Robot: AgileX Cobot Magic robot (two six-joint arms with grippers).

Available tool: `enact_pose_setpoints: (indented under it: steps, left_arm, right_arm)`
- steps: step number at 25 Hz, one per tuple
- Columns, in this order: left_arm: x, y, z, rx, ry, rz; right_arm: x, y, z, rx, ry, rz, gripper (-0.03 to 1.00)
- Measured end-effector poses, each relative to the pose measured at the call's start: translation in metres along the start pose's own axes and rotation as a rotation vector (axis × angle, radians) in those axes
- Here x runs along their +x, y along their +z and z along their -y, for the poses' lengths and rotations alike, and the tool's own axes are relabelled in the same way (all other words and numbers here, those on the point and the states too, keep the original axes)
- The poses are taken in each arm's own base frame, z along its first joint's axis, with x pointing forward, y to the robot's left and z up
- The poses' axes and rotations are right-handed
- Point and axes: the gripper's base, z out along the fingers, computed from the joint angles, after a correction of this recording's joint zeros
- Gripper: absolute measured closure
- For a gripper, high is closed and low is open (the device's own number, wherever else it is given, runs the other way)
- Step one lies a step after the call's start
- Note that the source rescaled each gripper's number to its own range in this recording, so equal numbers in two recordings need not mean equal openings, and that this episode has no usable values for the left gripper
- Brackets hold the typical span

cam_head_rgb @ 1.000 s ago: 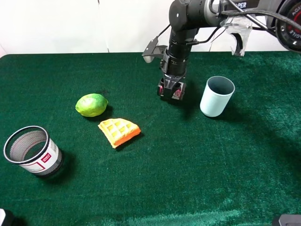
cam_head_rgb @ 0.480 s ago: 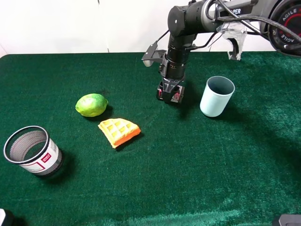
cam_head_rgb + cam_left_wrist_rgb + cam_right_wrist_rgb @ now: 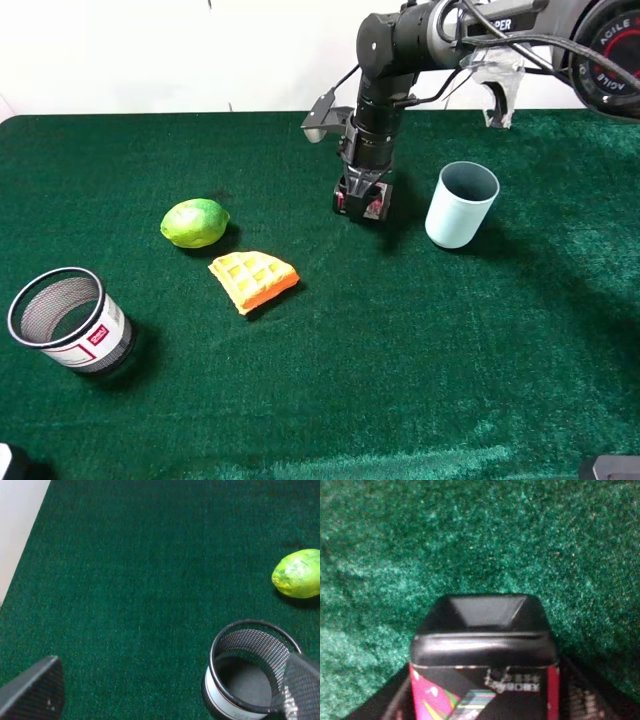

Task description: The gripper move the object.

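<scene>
The object, a small black box with pink and white graphics (image 3: 363, 204), stands upright between the fingers of my right gripper (image 3: 362, 198), left of the pale blue cup (image 3: 461, 204). The gripper points straight down and is shut on the box. The box sits at or just above the green cloth; I cannot tell which. In the right wrist view the box (image 3: 482, 645) fills the middle, with dark fingers (image 3: 585, 695) at its sides. My left gripper (image 3: 170, 690) is open and empty above the table's near left part.
A green lime (image 3: 195, 222) and an orange waffle piece (image 3: 253, 279) lie left of the box. A black mesh cup (image 3: 70, 320) stands at the near left, right under the left gripper (image 3: 250, 670). The table's left edge (image 3: 25, 545) is close to it.
The right arm has shifted its pose slightly and the gripper with the box has moved a few pixels down. Nothing else has moved.
</scene>
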Motion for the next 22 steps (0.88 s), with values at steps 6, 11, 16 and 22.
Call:
enact_pose_setpoints:
  steps: [6,11,16,22]
  left_arm:
    - [0.0,0.0,0.0,0.0,0.0,0.0]
    - [0.0,0.0,0.0,0.0,0.0,0.0]
    - [0.0,0.0,0.0,0.0,0.0,0.0]
    - [0.0,0.0,0.0,0.0,0.0,0.0]
  right_arm:
    - [0.001,-0.001,-0.001,-0.004,0.003,-0.011,0.6]
    - [0.0,-0.018,0.0,0.033,0.019,0.006,0.24]
    - [0.0,-0.039,0.0,0.073,0.029,0.029,0.05]
    - [0.002,-0.086,-0.004,0.151,0.125,0.072,-0.03]
